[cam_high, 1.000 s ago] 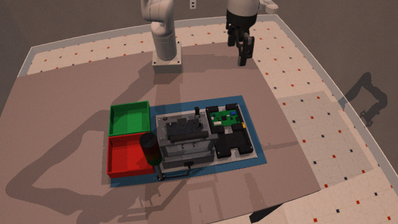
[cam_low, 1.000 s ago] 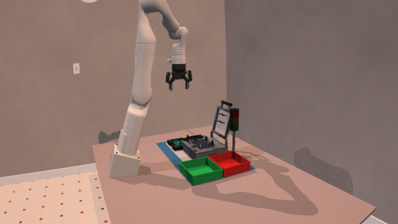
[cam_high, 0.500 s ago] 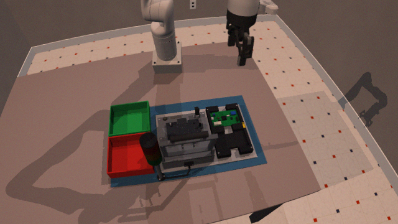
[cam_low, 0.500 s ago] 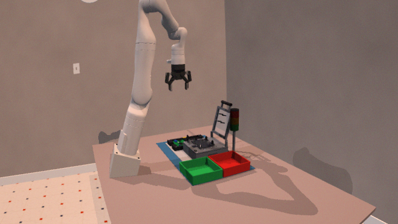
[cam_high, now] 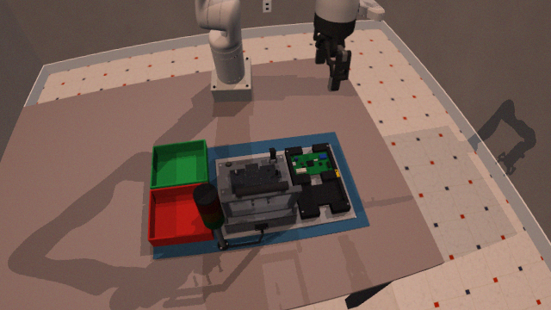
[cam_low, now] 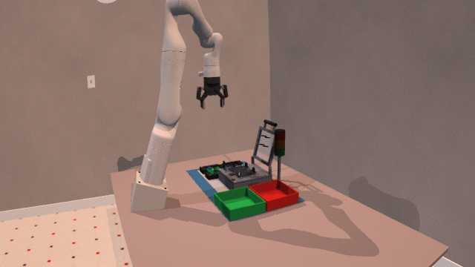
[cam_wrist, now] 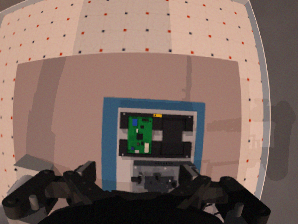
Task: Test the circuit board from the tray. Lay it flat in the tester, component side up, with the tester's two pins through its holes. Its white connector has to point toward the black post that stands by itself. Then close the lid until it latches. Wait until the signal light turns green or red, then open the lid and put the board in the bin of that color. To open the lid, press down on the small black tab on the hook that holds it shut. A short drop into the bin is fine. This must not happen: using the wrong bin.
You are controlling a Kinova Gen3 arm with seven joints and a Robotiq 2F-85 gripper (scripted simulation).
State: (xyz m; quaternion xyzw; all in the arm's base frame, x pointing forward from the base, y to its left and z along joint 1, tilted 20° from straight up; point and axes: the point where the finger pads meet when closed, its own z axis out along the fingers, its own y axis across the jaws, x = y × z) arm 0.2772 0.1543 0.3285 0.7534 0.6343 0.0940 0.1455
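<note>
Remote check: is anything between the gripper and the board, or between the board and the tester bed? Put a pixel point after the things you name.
Nothing visible stands between the open gripper (cam_high: 334, 73) (cam_low: 212, 104) (cam_wrist: 137, 170) and the green board (cam_high: 313, 164) (cam_low: 212, 171) (cam_wrist: 139, 135). Toward the tester (cam_high: 224, 172) (cam_low: 231, 179), the tray's black raised edge has to be cleared; the lid (cam_high: 258, 207) (cam_low: 264, 146) stands open.

Test bench, room type unclear: robot arm (cam_high: 228, 60) (cam_low: 172, 78); tester (cam_high: 254, 181) (cam_low: 243, 177) (cam_wrist: 157, 179); signal light (cam_high: 209, 207) (cam_low: 280, 142); bins, green (cam_high: 180, 165) (cam_low: 239, 204) and red (cam_high: 178, 215) (cam_low: 274, 194).
</note>
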